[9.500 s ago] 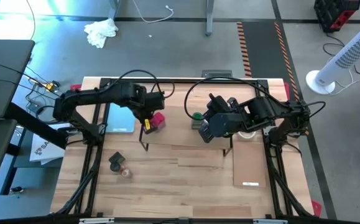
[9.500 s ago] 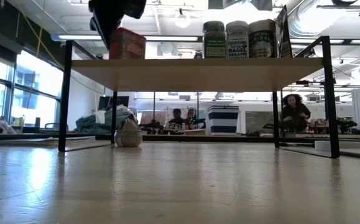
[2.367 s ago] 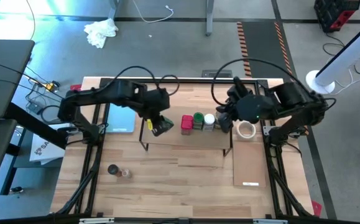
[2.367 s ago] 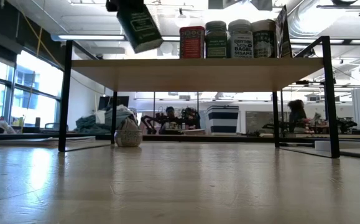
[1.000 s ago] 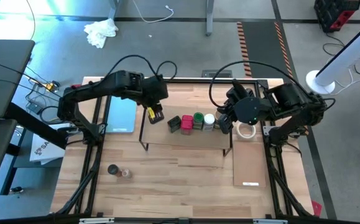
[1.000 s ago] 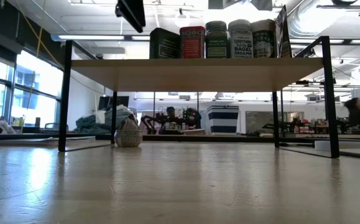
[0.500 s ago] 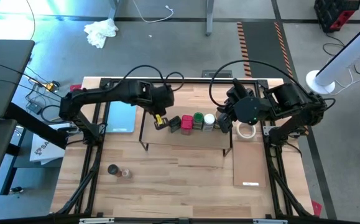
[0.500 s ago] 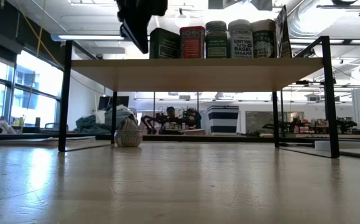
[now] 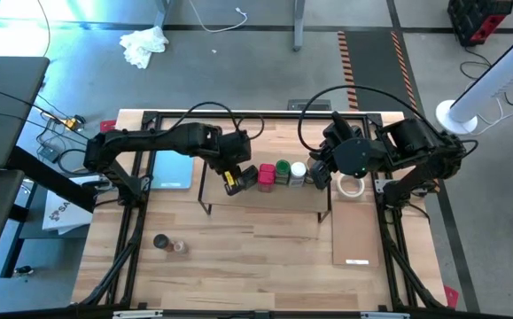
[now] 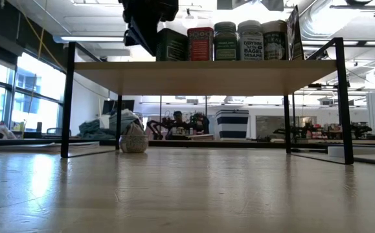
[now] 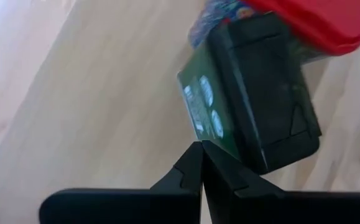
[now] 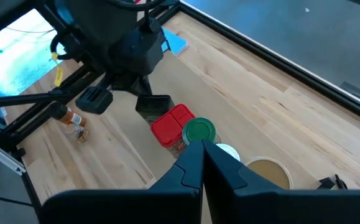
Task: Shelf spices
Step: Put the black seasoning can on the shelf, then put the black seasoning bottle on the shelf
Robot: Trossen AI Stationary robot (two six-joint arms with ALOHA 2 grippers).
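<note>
The shelf [image 9: 265,197] [image 10: 206,70] carries a row of spices. At its left end stands a dark green tin [image 9: 248,175] [image 10: 172,45] [image 11: 254,106]. A red-topped jar [image 9: 267,175] [image 12: 170,124], a green-topped jar [image 9: 283,167] [image 12: 199,130] and a white-topped jar [image 9: 298,170] follow it. My left gripper [image 9: 231,180] [image 11: 201,144] is shut and points down at the tin's left side. My right gripper [image 12: 203,144] is shut and hangs above the row's right end, holding nothing. My left gripper has its shut fingertips [image 11: 192,163] right at the green-labelled side [image 11: 204,115] of the dark tin, the side facing the table's left. They slant down from above. Whether they touch the tin I cannot tell. The tin stands upright on the shelf.
Two small jars [image 9: 169,244] stand on the table near its front left. A light-blue pad [image 9: 172,167] lies left of the shelf. A white tape ring [image 9: 352,186] and a thin pale board [image 9: 355,232] lie to its right.
My left gripper has moved sideways at about the same height and has come up beside the tin's left side. The tin and the other jars have kept their places.
</note>
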